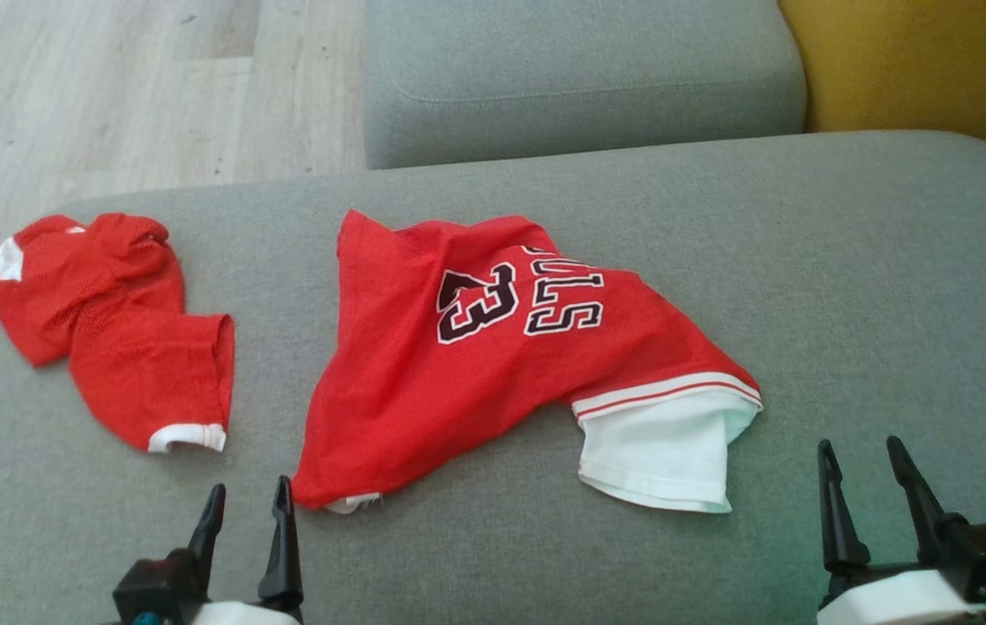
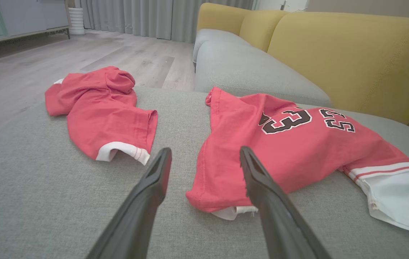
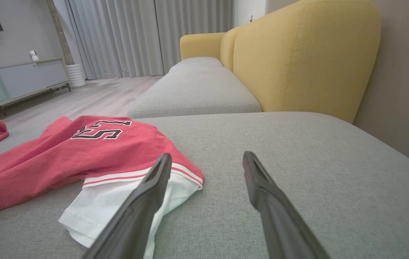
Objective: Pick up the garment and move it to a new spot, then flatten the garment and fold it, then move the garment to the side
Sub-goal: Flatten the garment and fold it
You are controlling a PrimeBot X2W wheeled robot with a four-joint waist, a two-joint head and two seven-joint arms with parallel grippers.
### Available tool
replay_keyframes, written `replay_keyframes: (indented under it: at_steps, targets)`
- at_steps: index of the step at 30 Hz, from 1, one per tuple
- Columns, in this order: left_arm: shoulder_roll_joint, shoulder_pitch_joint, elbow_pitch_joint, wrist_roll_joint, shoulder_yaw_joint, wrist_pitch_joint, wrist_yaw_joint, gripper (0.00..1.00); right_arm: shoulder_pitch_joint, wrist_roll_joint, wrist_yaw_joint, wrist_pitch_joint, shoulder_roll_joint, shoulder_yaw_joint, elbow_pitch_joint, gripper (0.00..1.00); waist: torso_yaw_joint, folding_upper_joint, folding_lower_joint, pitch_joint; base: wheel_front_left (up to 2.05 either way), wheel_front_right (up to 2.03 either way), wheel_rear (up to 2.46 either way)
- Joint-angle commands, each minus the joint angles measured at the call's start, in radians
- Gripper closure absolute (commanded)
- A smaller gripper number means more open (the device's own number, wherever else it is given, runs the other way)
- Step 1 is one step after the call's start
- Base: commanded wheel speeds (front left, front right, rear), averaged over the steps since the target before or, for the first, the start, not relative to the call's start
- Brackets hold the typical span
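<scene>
Grey sofa [image 1: 849, 286] seat, jersey [image 1: 423, 382] sprawled mid-cushion, both pincers poised at the near edge.
Left pincer [image 1: 250, 488] hangs spread and empty just beside the jersey's near hem corner. Right pincer [image 1: 859, 447], also spread and empty, sits near the white sleeve end, so they flank it, likely for a two-corner lift. Jersey lies skewed and rumpled, number up, not yet flattened. Red bundle [image 1: 137, 347] lies apart on the left, so free room looks to be on the right.

Jersey [image 1: 493, 347] right of shorts [image 1: 111, 321], on cushion [image 1: 875, 286]
</scene>
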Motion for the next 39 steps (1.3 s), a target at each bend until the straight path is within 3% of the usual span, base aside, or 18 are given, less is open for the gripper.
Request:
replay_keyframes:
  at_steps: [1,19,30,39]
  targets:
    - [0.000,-0.040,-0.027,0.009,0.036,-0.012,-0.006,0.00,-0.012,-0.004,-0.001,-0.011,-0.006,0.016,-0.024,0.00,0.004,0.0000,0.0000,-0.003,0.00,0.00,0.00]
    - [0.000,-0.053,0.042,-0.010,0.037,-0.012,-0.024,0.00,-0.050,0.023,-0.001,-0.002,-0.001,0.089,-0.008,0.00,0.004,0.0000,0.0000,0.006,0.00,0.00,0.00]
    - [0.003,-0.224,0.249,-0.021,0.003,0.050,-0.027,0.00,-0.159,0.108,-0.001,0.343,-0.031,0.192,0.070,0.00,-0.004,0.0000,0.0000,0.083,0.00,0.00,0.00]
    - [0.003,-0.272,0.298,-0.046,-0.011,0.070,-0.043,0.00,-0.214,0.120,-0.001,0.433,-0.029,0.209,0.099,0.00,-0.003,0.0000,0.0000,0.125,0.00,0.00,0.00]
